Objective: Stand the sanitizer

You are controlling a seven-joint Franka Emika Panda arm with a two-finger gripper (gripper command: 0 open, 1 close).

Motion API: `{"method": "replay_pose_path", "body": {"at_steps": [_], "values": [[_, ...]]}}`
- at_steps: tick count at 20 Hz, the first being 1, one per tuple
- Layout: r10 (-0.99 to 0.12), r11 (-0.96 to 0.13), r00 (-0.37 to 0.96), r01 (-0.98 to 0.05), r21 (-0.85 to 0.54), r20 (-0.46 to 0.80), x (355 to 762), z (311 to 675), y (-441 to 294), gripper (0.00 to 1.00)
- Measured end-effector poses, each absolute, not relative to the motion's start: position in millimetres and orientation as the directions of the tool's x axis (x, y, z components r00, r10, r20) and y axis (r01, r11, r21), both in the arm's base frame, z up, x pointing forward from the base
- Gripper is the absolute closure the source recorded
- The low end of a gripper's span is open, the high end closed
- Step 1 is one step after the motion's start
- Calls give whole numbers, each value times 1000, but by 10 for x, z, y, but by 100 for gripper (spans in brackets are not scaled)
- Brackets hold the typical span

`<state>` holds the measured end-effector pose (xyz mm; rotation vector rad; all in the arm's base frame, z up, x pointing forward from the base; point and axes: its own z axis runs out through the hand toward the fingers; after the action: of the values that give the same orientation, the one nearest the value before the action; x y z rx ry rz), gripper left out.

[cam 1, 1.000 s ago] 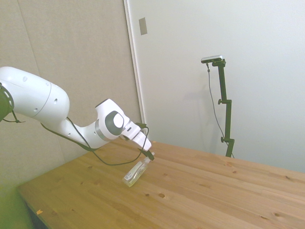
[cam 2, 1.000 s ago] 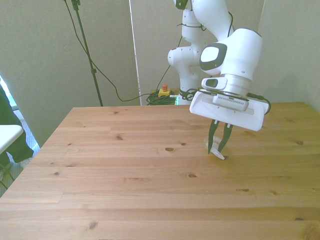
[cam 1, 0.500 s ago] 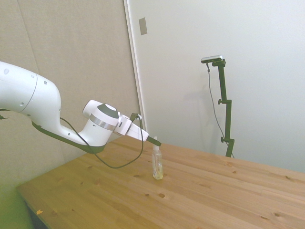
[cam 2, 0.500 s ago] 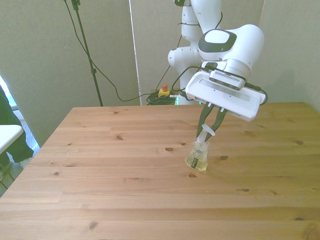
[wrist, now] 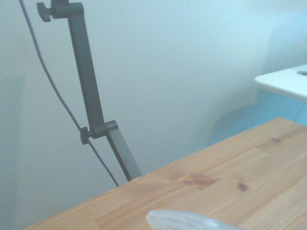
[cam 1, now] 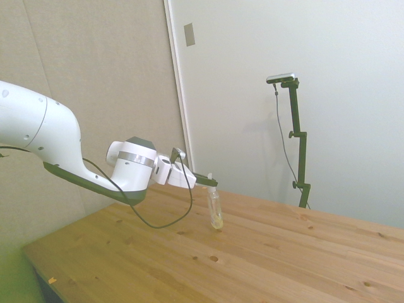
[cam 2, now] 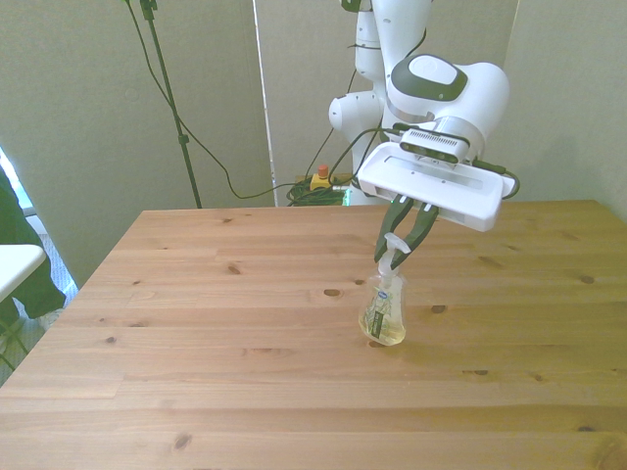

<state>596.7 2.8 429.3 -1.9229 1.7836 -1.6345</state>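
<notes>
The sanitizer is a small clear bottle with yellowish liquid at its base and a white pointed cap. It is held base down just above the wooden table, right of centre in the front view, leaning slightly. In the side view the sanitizer looks upright. My gripper reaches down at a slant and is shut on the cap end. From the side, the gripper lies nearly level at the bottle's top. A blurred clear tip of the sanitizer shows in the wrist view.
Bare wood surrounds the bottle on all sides. A white surface sits beyond the table's edge on the front view's left. Cables and a red-topped button lie on the floor behind the table's far edge.
The bottle went from lying tilted low on the table to hanging base down just above it. The gripper swung up and toward the front view's left, carrying the cap end.
</notes>
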Motion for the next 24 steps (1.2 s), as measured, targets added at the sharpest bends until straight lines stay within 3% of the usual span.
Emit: {"method": "replay_pose_path", "body": {"at_steps": [6,7,24], "values": [[-748,-317,-246,-685,-656,617,6151,4323,-25,100],[-748,-318,-243,-686,-654,618,6154,4301,-17,0],[-750,-322,-220,-703,-634,624,6141,4142,-1,0]]}}
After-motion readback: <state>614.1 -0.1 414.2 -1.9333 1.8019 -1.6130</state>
